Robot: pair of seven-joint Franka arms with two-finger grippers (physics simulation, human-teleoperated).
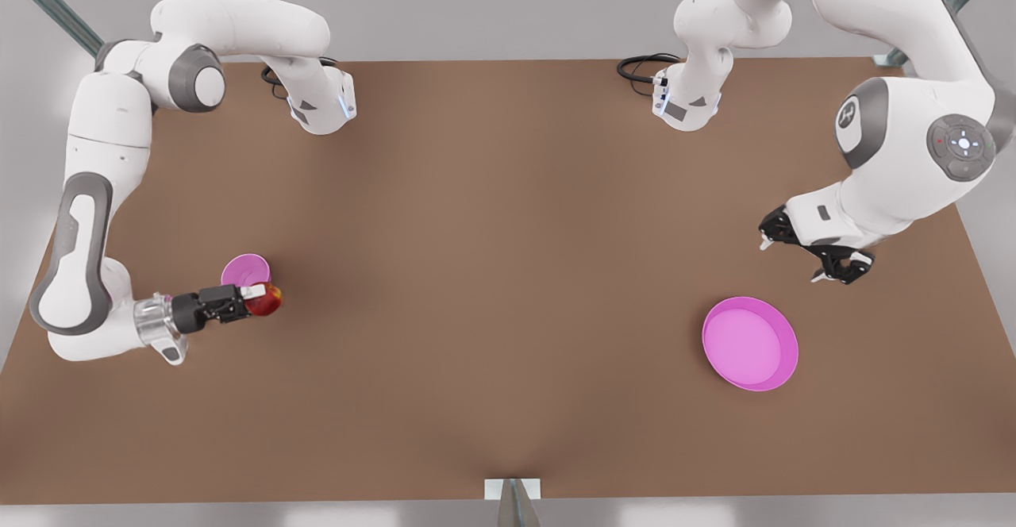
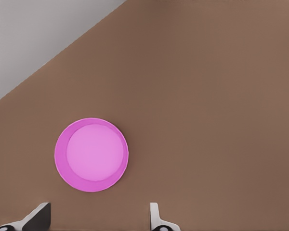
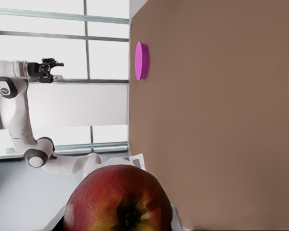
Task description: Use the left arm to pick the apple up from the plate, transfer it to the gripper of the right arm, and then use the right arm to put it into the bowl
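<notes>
A red-yellow apple [image 1: 271,299] [image 3: 119,199] is held off the table, level with the wrist, by my right gripper [image 1: 259,299], which is shut on it at the front view's left. A small pink dish [image 1: 244,270] lies on the table just behind the apple. A wide pink dish [image 1: 750,343] [image 2: 91,154] [image 3: 141,61] rests at the front view's right. My left gripper [image 1: 792,261] [image 2: 96,216] [image 3: 48,70] hangs open above the table beside that wide dish, apart from it and holding nothing.
The brown table [image 1: 492,273] stretches bare between the two dishes. Both arm bases [image 1: 321,106] [image 1: 686,102] stand at its far edge, each with black cables. A small white bracket [image 1: 512,489] sits at the near edge. Windows lie beyond the table.
</notes>
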